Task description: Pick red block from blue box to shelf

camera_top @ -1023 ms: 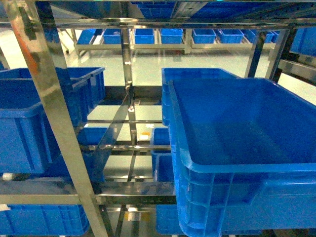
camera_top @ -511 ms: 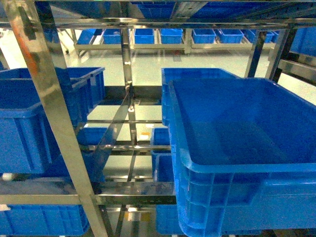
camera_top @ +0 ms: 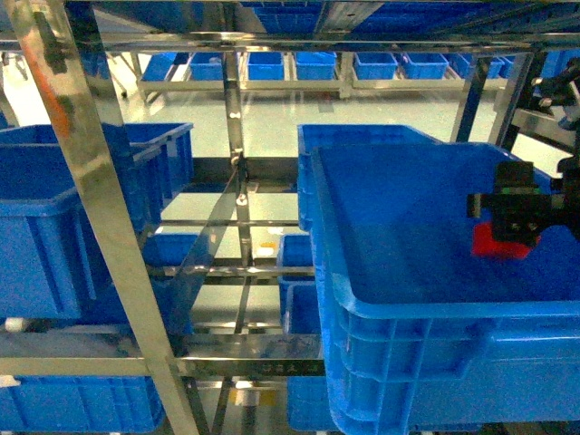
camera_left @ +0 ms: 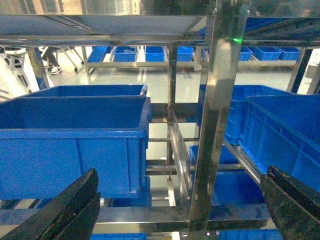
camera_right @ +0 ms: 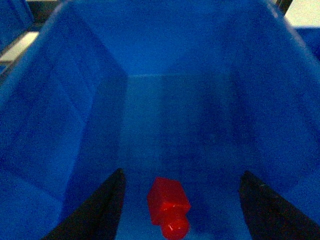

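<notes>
— Well, where is the small glossy red plastic brick [camera_right: 168,207] with its one round stud?

— Inside the big dark blue plastic crate [camera_top: 435,308] that sits on a tier of the shiny stainless-steel shelf [camera_top: 100,199]. It lies near the crate's right side, tipped over, with the stud pointing toward the right wrist camera.

— Is it being held?

— No. The right fingers [camera_top: 507,217] are spread wide above it. In the wrist view there is a gap on either side and neither black finger touches the brick. From the head view the brick shows just under them; whether it rests flat on the crate floor I cannot quite tell, as that view is dim.

— And the left fingers [camera_left: 65,210]?

— Also parted, with nothing between them. They hang outside the rack, facing a square post [camera_left: 215,125] and another dark blue crate [camera_left: 75,145].

— How much room is there?

— The crate's smooth walls slope up on all sides, and the floor around the brick is bare, so it is well apart from every wall but the right one. The thick rim is above the right fingers, and the steel rail [camera_top: 299,41] of the tier above runs across overhead. More blue crates [camera_top: 54,227] fill the left bays.
</notes>
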Controlling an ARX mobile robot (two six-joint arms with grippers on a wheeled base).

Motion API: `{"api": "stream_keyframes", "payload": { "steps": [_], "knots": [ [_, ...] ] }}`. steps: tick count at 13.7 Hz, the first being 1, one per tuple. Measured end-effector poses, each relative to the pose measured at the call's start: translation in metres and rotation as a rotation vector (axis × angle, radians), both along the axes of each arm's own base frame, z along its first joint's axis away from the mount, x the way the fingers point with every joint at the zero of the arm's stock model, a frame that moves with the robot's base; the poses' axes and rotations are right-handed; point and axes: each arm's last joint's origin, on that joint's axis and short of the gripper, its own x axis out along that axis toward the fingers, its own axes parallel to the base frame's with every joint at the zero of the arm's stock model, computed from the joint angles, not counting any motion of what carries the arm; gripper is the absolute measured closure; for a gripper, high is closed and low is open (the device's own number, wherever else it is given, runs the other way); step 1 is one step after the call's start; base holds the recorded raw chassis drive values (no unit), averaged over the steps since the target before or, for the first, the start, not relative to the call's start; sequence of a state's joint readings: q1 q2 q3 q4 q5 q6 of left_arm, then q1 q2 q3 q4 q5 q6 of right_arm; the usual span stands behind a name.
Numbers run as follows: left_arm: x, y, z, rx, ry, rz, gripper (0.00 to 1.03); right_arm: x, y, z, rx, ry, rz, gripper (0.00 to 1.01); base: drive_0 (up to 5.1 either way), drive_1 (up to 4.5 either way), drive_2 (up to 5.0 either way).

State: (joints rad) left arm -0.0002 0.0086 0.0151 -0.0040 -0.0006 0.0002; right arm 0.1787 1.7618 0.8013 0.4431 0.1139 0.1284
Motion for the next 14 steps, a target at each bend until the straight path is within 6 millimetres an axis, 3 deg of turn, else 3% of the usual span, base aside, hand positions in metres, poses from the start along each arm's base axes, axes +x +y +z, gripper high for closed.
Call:
{"api": "stream_keyframes", "payload": {
  "steps": [1,2,3,4,6,9,10,12,14],
  "knots": [
    [0.000,0.000,0.000,0.000,0.000,0.000,0.05,-0.004,0.001,0.003,0.002,-0.035,-0.015,0.30,0.0,0.00,0.0],
    [0.000,0.000,0.000,0.000,0.000,0.000,0.05,-0.025,0.003,0.023,0.022,-0.146,0.003,0.14,0.0,0.00,0.0],
    [0.000,0.000,0.000,0.000,0.000,0.000,0.05,-0.044,0.005,0.034,0.032,-0.313,-0.005,0.12,0.0,0.00,0.0],
    [0.000,0.000,0.000,0.000,0.000,0.000,0.05,-0.070,-0.003,0.035,0.009,-0.454,-0.019,0.24,0.0,0.00,0.0],
    [0.000,0.000,0.000,0.000,-0.001,0.000,0.05,-0.107,-0.025,0.007,-0.039,-0.467,-0.048,0.52,0.0,0.00,0.0],
    [0.000,0.000,0.000,0.000,0.000,0.000,0.05,-0.137,-0.037,0.017,-0.043,-0.517,-0.031,0.92,0.0,0.00,0.0],
    [0.000,0.000,0.000,0.000,0.000,0.000,0.05,-0.146,-0.041,0.013,-0.049,-0.495,-0.032,0.99,0.0,0.00,0.0],
    [0.000,0.000,0.000,0.000,0.000,0.000,0.05,-0.172,-0.056,0.014,-0.046,-0.497,-0.025,0.99,0.0,0.00,0.0],
    [0.000,0.000,0.000,0.000,0.000,0.000,0.05,-0.182,-0.059,0.013,-0.050,-0.498,-0.040,0.99,0.0,0.00,0.0]
  ]
}}
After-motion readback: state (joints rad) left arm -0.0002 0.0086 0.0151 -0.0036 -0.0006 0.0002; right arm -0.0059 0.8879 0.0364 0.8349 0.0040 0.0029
